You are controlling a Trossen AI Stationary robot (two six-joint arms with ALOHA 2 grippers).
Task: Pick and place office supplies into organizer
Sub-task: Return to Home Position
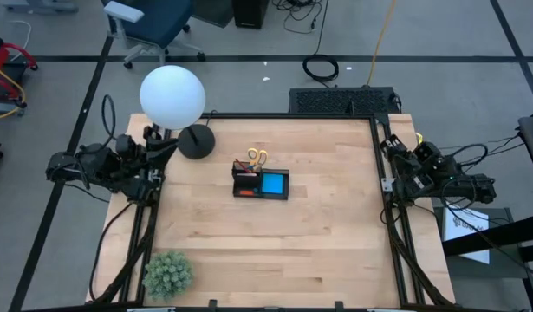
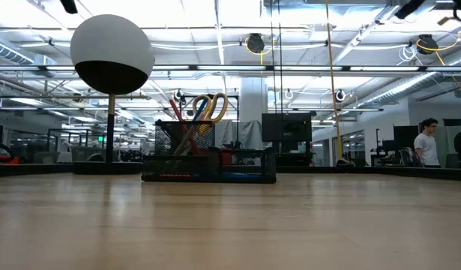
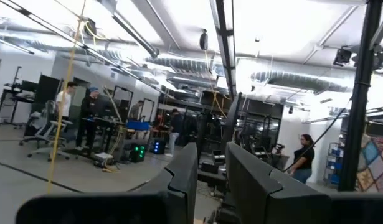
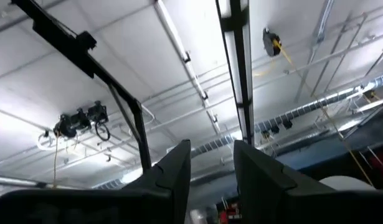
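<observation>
The black mesh organizer [image 1: 261, 183] stands on the table's middle, also in the low view [image 2: 209, 156]. Its tall compartment holds the yellow-handled scissors [image 1: 257, 157] [image 2: 208, 111] and red pens [image 2: 175, 114], leaning upright. The blue note pad [image 1: 272, 183] lies in the low compartment. My left arm [image 1: 119, 165] is folded at the table's left edge and my right arm [image 1: 426, 169] at the right edge, both far from the organizer. My left gripper [image 3: 210, 168] and my right gripper [image 4: 211, 162] each show a narrow gap with nothing in it.
A white globe lamp [image 1: 172, 95] with a round black base [image 1: 197, 140] stands at the far left. A green spiky plant [image 1: 167, 274] sits at the near left corner. Bare wood [image 1: 335, 243] lies around the organizer. People [image 2: 425, 142] stand in the room beyond.
</observation>
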